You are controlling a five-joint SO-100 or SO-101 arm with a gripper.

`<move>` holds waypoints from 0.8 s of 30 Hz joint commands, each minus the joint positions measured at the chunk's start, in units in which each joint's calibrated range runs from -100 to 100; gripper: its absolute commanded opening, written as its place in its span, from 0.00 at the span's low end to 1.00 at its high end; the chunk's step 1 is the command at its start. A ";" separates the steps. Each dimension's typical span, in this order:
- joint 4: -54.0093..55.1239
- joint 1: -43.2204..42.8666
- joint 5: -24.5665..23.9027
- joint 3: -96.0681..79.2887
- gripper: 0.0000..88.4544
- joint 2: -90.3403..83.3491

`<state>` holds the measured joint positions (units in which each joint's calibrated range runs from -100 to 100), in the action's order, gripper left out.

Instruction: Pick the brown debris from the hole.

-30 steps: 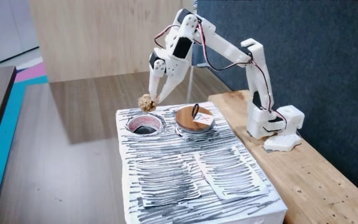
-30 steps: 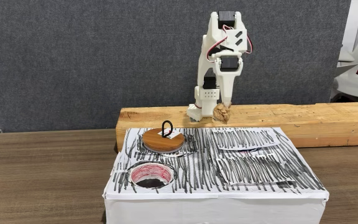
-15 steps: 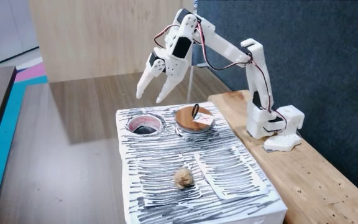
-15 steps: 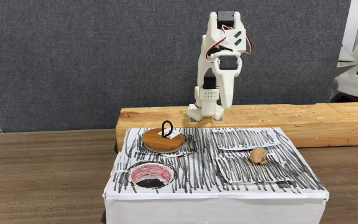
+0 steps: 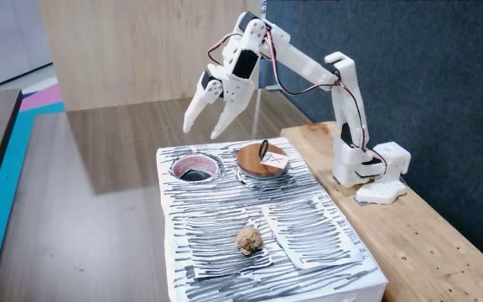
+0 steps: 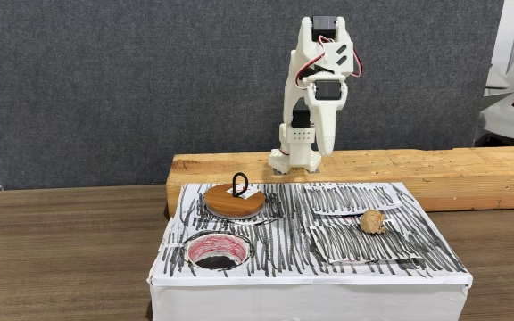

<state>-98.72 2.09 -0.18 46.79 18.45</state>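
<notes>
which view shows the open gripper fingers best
The fixed view from the side: the gripper hangs in profile above the hole, both fingers clearly spread. The front fixed view shows the gripper head-on against the arm, so the gap is hard to judge.

brown debris [image 5: 249, 240] [image 6: 371, 222] | lumpy tan ball | resting on striped box top | well apart from hole

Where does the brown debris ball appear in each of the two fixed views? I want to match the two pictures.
A fixed view: the brown debris lies low and centre, on the striped box top, nearer the camera than the hole.
A fixed view: the brown debris lies right of centre on the box top.
Shared landmark: the wooden disc beside the hole.
</notes>
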 commanded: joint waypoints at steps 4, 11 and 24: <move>-0.36 -0.19 -0.29 -0.07 0.23 -2.71; -0.36 0.46 -0.29 -0.07 0.23 -2.46; -0.36 0.46 0.03 0.02 0.23 -2.71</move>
<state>-98.72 2.09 -0.18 46.79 18.45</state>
